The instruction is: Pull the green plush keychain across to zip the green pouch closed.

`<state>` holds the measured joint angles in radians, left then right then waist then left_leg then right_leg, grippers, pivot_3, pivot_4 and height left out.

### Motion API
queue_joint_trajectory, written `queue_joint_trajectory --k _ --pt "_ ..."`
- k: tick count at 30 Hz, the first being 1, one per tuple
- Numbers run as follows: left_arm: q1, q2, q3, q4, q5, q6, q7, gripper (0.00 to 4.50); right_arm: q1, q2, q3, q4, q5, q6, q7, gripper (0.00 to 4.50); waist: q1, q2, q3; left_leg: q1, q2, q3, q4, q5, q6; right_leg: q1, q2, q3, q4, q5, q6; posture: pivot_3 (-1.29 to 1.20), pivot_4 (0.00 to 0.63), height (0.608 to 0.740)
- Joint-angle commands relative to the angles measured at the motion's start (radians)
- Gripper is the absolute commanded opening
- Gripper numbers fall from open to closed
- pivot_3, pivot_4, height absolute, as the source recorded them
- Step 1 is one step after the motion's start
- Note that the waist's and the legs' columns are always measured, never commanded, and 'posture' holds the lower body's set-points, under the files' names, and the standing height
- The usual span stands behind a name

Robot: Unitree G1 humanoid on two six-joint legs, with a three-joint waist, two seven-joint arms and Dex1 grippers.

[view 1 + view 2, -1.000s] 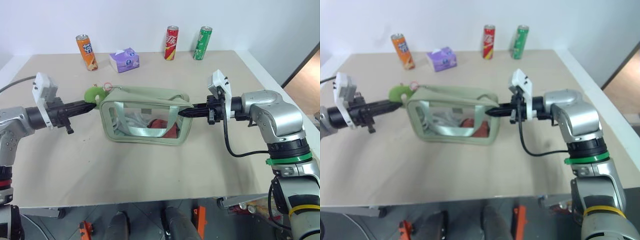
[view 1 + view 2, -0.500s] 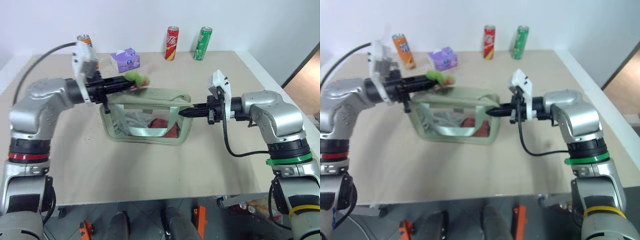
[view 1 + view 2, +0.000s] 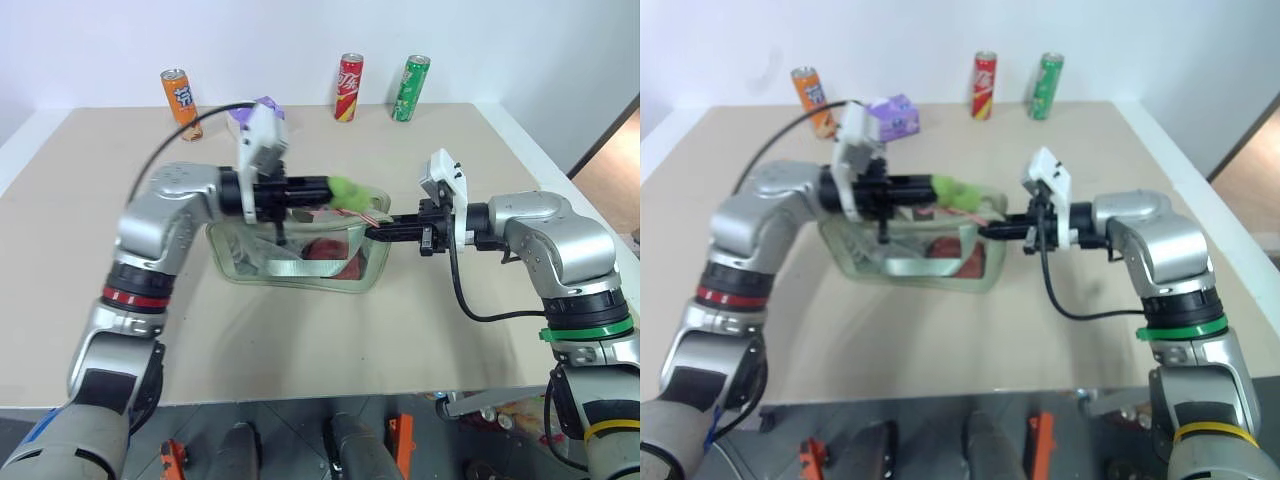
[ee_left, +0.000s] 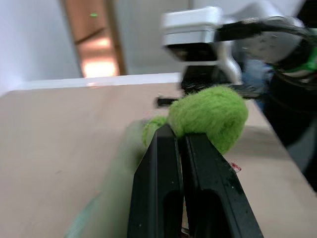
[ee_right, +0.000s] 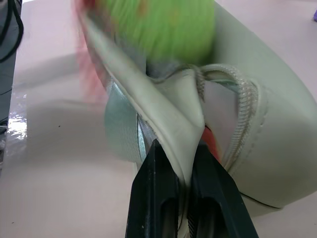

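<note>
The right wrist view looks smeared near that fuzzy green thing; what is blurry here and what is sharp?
Right wrist view: the green plush keychain is smeared, the green pouch edge sharper. Left wrist view: keychain and black fingers fairly sharp, background soft. Left eye view: cans crisp.

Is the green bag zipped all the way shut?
Not yet. The green plush keychain is near the right end of the green pouch, but a gap shows there.
</note>
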<state>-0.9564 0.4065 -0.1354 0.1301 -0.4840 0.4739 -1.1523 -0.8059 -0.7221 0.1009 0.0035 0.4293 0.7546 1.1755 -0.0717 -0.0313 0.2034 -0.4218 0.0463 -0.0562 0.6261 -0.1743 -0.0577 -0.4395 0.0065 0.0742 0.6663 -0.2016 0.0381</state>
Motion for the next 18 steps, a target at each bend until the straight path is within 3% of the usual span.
queue_joint_trajectory --k 1,7,18 --pt "-0.046 -0.038 -0.029 0.017 0.023 -0.035 -0.018 0.02 -0.011 -0.003 -0.031 -0.05 0.03 -0.001 -0.003 0.0 -0.001 0.0 0.0 0.0 0.0 0.0 0.0 0.0 0.0 0.0 0.0 0.0 0.0 0.0 0.0 0.0 0.15 0.74" --pt "-0.055 -0.054 -0.004 0.033 0.028 -0.04 -0.028 0.02 -0.01 -0.012 -0.032 -0.055 0.034 0.005 -0.003 0.0 -0.002 0.0 0.0 0.0 0.0 0.0 0.0 0.0 0.0 0.0 0.0 0.0 0.0 0.0 0.001 0.0 0.15 0.74" --pt "0.015 0.087 0.163 -0.03 -0.046 0.048 0.035 0.02 -0.015 -0.017 -0.019 -0.038 0.028 -0.004 0.007 0.0 -0.004 0.0 0.0 0.0 0.0 0.0 0.0 0.0 0.0 -0.001 0.0 0.0 0.0 0.0 0.001 0.0 0.15 0.74"
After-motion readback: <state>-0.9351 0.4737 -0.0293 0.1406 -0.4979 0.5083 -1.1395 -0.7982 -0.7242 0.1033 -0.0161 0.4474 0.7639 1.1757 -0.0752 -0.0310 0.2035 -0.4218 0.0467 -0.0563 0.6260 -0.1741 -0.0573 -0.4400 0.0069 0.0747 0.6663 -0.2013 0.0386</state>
